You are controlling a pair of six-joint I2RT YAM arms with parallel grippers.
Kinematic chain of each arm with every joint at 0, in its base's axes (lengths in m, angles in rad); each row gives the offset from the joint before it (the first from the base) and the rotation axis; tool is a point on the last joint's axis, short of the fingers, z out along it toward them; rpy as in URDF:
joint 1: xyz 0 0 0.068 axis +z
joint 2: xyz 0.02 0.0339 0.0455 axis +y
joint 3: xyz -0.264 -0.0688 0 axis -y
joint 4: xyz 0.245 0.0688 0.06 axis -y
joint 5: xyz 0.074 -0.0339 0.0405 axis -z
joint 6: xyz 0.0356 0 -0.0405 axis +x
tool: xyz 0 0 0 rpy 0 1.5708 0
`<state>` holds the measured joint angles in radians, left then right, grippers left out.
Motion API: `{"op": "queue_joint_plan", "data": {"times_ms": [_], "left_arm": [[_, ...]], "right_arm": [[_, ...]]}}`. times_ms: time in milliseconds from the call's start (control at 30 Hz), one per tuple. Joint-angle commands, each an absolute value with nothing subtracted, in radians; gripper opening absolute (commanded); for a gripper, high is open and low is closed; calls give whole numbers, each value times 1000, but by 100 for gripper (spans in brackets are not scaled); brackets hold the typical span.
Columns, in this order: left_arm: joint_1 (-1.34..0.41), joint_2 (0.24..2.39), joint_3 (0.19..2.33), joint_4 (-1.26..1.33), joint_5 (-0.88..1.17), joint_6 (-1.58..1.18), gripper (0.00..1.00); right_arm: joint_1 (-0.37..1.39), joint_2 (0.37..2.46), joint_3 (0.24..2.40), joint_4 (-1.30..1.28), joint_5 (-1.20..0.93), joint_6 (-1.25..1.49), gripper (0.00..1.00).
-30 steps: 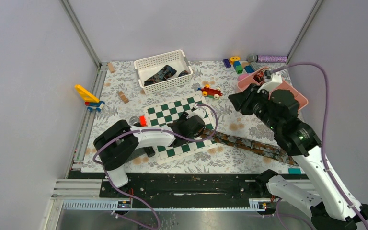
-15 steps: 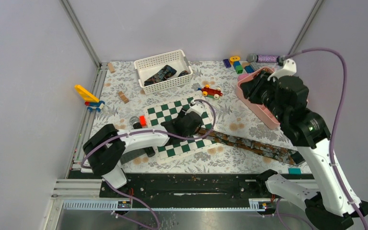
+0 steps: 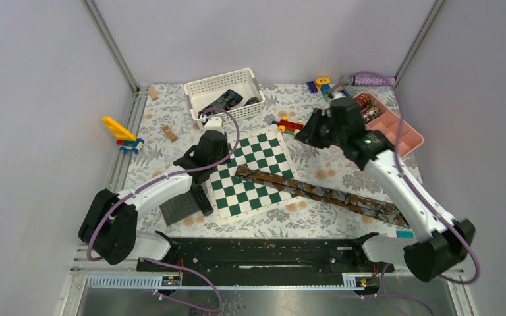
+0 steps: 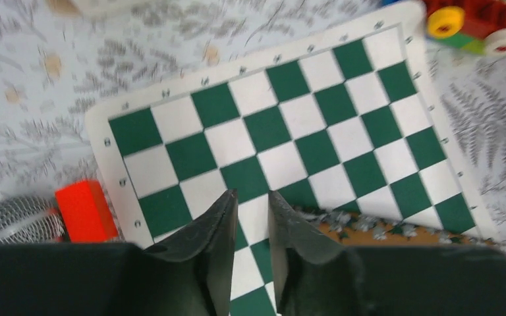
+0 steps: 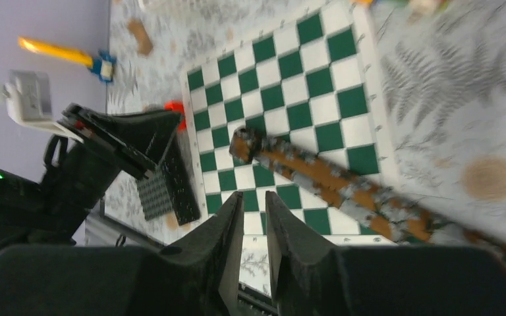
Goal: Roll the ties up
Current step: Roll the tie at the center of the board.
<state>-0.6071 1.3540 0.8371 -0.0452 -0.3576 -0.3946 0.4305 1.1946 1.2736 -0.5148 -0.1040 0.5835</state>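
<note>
Both the left gripper (image 4: 250, 195) and right gripper (image 5: 253, 195) hang near the green-and-white chessboard mat (image 3: 253, 150), jaws barely apart and empty, which we read as lining up on the long brown-rust speckled fabric tie (image 3: 329, 195) lying flat, one end on it.

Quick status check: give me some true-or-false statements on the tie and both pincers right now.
The brown tie lies stretched out across the chessboard. True.
The left pincer grips the tie's end. False: it is empty, above the board.
The white basket holds dark fabric. True.
The right pincer holds the tie. False: it is empty too.
</note>
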Motion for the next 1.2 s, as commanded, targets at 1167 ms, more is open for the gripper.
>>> {"op": "queue_joint_plan", "data": {"times_ms": [1167], "left_arm": [[-555, 1564, 696, 250, -10, -565, 0]], "right_arm": [[694, 1849, 1308, -179, -356, 790, 22]]}}
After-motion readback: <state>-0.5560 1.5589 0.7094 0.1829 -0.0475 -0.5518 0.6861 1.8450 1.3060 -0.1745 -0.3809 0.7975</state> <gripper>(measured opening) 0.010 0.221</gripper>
